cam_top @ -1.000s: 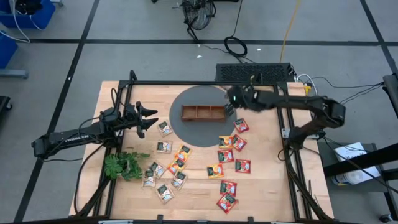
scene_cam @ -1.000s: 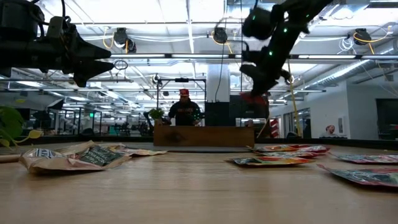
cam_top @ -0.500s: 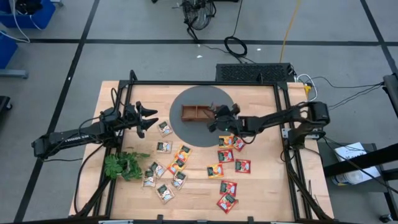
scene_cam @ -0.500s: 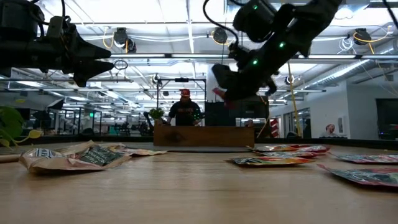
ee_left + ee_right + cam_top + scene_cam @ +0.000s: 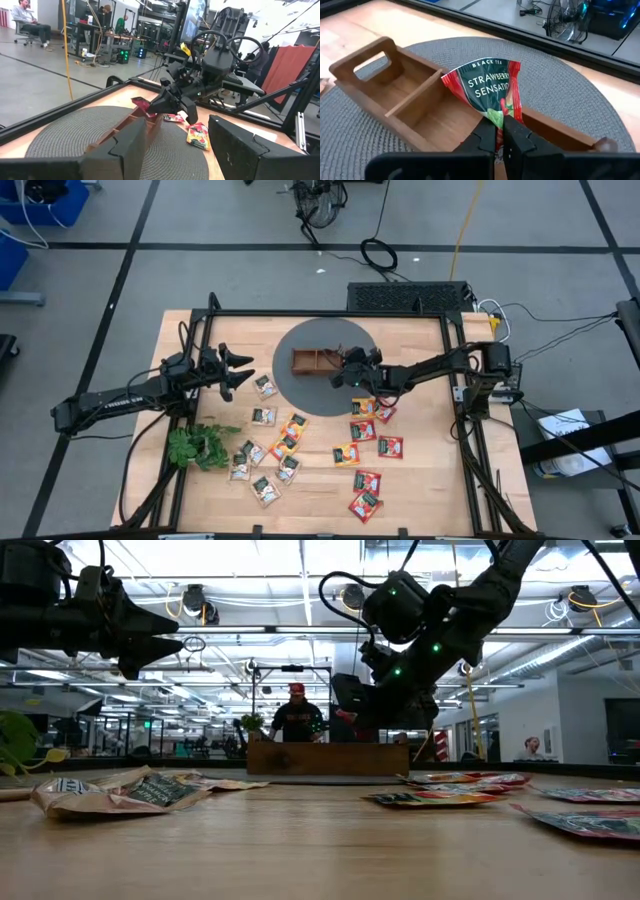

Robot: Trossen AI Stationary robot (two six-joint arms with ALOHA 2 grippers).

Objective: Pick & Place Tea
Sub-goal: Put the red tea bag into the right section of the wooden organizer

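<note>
Red-and-dark-green sachet (image 5: 489,89) with white lettering; brown wooden tray (image 5: 415,107); grey woven mat (image 5: 560,95).

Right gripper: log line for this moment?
right gripper: shut on red sachet | over tray | left gripper: open, idle

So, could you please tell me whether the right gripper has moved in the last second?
Yes. In the high view the right gripper, shut on a red tea bag, has moved left over the wooden tray.

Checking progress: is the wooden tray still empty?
Empty where visible: the tray shows bare wood, and the red sachet hangs above it in the right pincer.
</note>
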